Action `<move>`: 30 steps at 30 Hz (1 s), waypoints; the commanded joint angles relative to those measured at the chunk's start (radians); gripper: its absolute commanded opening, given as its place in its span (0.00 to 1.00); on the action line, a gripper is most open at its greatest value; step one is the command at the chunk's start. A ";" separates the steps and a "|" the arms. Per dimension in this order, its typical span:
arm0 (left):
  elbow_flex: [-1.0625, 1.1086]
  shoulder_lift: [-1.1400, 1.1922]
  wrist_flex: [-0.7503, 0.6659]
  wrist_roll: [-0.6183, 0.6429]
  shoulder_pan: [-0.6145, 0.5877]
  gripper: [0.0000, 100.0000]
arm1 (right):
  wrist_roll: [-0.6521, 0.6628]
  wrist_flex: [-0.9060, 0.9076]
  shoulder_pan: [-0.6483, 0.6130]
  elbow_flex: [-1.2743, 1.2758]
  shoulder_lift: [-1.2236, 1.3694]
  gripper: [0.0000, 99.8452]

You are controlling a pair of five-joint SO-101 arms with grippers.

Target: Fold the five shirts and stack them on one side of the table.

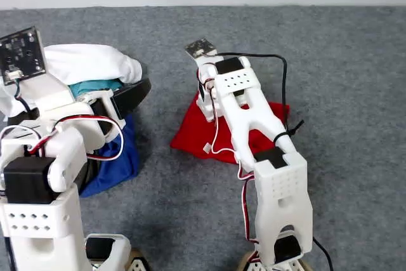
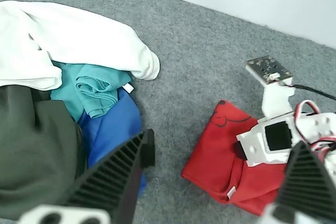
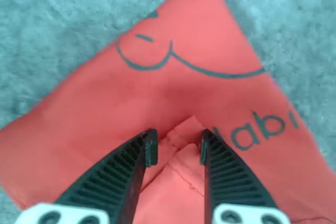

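Red shirt mid-fold, four more heaped at the side.
The right end effector (image 3: 176,150) is still part open around a raised crease of the red shirt (image 1: 190,132), which lies partly folded on the grey carpet. The left end effector (image 2: 215,177) hangs spread wide near the heap (image 2: 63,103) of white, teal, blue and dark shirts. Next, I judge, the crease needs carrying across and laying flat.
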 commanded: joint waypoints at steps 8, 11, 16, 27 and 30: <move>-0.004 -0.012 -0.008 -0.008 0.002 0.38 | 0.049 -0.022 -0.005 -0.038 0.041 0.07; -0.004 -0.012 -0.008 -0.008 0.002 0.38 | 0.051 -0.027 -0.005 -0.038 0.039 0.01; -0.004 -0.012 -0.008 -0.008 0.000 0.38 | 0.049 -0.019 0.004 -0.038 0.038 0.01; -0.004 -0.012 -0.008 -0.008 0.000 0.38 | 0.046 0.168 0.016 -0.035 -0.117 0.01; -0.004 -0.012 -0.008 -0.008 0.000 0.38 | 0.044 0.236 0.018 -0.034 -0.157 0.01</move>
